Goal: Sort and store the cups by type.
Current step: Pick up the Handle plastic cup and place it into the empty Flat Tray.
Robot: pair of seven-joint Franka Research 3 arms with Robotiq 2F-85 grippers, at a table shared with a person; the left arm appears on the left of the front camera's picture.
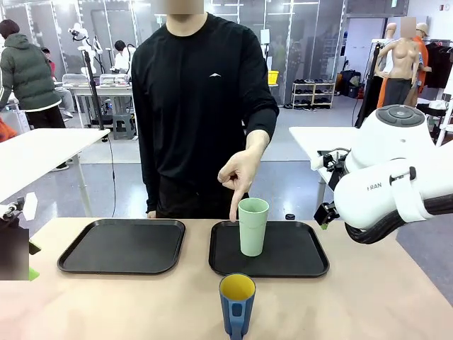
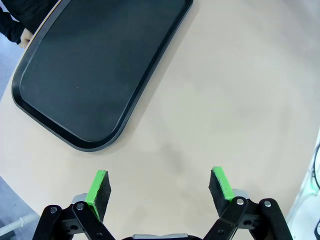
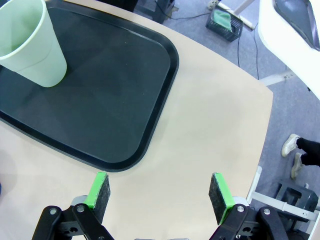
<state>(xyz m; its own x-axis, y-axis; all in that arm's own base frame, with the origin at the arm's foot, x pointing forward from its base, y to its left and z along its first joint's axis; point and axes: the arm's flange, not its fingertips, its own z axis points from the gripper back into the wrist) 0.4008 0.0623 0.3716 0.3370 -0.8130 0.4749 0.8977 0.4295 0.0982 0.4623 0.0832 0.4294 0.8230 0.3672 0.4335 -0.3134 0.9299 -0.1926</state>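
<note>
The pale mint-green tumbler [image 1: 253, 227] stands upright on the right black tray [image 1: 297, 249]; in the right wrist view the tumbler [image 3: 32, 42] is at the top left. The dark blue mug [image 1: 237, 306], yellow inside, stands on the bare table in front of that tray, its handle towards the camera. A person's hand [image 1: 241, 173] points a finger down just left of the tumbler. My left gripper [image 2: 160, 187] is open above bare tabletop near the left tray [image 2: 95, 75]. My right gripper [image 3: 160, 192] is open above the table beside the right tray's corner [image 3: 150, 130].
The left black tray [image 1: 122, 246] holds nothing. The person in black stands at the table's far edge. My right arm's white body [image 1: 396, 177] hangs over the table's right side. The table edge and the floor [image 3: 280, 100] show past the right gripper.
</note>
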